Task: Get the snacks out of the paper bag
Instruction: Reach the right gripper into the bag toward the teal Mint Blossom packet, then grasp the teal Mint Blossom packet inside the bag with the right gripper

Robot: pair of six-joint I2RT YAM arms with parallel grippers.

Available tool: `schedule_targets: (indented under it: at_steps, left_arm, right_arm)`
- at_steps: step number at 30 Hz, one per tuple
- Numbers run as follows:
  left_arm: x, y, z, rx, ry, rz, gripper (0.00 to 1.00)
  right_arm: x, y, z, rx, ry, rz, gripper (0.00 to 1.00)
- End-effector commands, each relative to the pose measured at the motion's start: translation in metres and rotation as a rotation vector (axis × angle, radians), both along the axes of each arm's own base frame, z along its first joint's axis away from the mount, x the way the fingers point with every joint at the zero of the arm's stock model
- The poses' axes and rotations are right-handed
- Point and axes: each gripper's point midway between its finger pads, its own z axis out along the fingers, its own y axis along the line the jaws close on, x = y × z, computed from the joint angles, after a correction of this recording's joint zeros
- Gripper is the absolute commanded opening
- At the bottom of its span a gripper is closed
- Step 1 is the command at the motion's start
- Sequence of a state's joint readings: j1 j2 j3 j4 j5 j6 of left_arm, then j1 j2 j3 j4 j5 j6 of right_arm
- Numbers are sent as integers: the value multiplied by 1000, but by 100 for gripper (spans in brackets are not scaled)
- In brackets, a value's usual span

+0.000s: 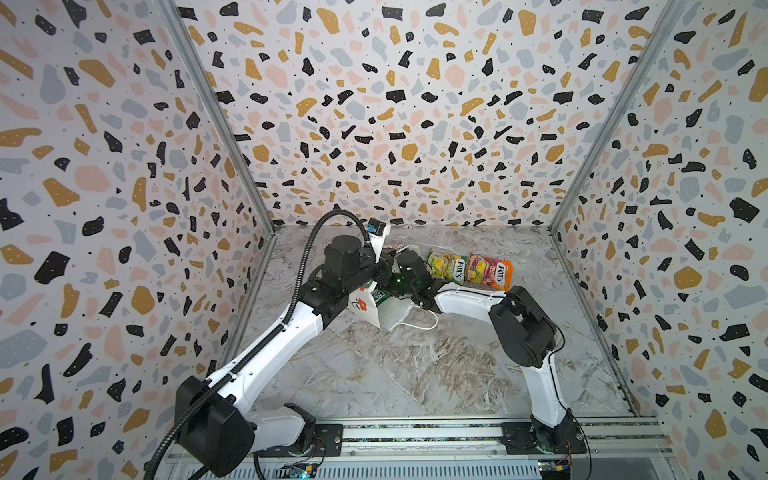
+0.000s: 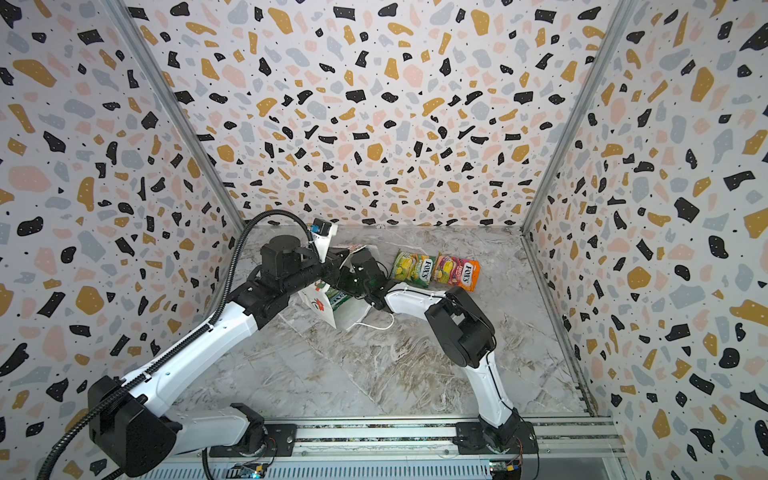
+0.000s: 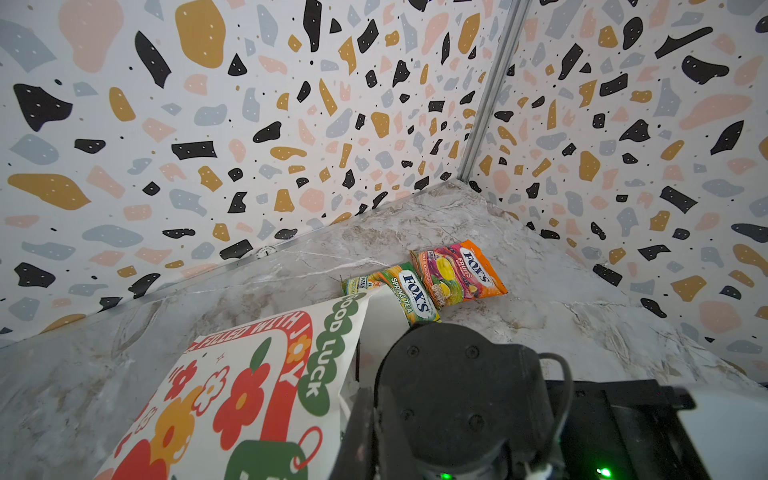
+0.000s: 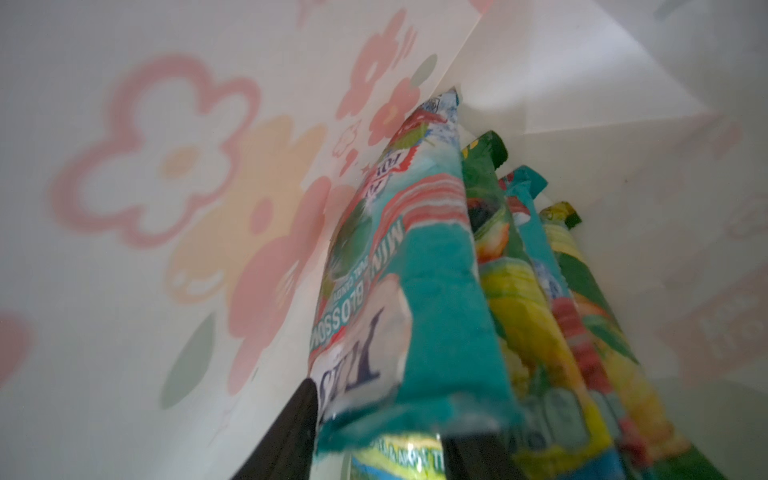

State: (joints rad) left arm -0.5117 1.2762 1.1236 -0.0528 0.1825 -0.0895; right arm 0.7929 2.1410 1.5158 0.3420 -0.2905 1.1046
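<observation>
The white paper bag (image 1: 370, 305) (image 2: 318, 305) lies on its side at the back middle of the table, its flower print facing the left wrist camera (image 3: 249, 395). My left gripper (image 1: 384, 264) (image 3: 361, 415) is shut on the bag's rim. My right gripper (image 4: 378, 449) reaches inside the bag, its black fingers (image 4: 286, 436) open at the end of a teal-red snack packet (image 4: 415, 291). Several more packets (image 4: 540, 311) stand beside it. Two snacks lie outside on the table, one green-yellow (image 1: 446, 266) (image 3: 409, 293) and one orange (image 1: 488, 271) (image 3: 461, 272).
A white cord handle (image 1: 419, 326) trails from the bag onto the marble table (image 1: 415, 374). Patterned walls close in the left, back and right sides. The two loose packets lie near the back wall, right of the bag. Both arm bases sit on the front rail (image 1: 415, 432).
</observation>
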Motion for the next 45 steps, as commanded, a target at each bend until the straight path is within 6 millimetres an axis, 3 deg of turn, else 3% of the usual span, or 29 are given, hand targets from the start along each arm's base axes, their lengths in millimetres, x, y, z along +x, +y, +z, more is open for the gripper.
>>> schedule_targets:
  at_steps: [1,4,8,14,32,45]
  left_arm:
    - [-3,-2,23,-19,-60,-22,0]
    - [-2,0,21,-11,-61,-8,0]
    - [3,6,20,-5,-59,36,0]
    - [21,26,12,-5,-30,197,0]
    - [29,49,14,-4,-54,342,0]
    - [30,51,15,-5,-57,354,0]
  right_arm:
    - [17,-3,11,-8,-24,-28,45]
    - [19,-3,10,-25,-39,-30,39]
    - [17,-2,13,-40,-71,-12,20]
    - [1,-6,19,-96,-137,31,0]
    - [-45,-28,37,-209,-262,173,0]
    - [-70,-66,52,-385,-386,229,0]
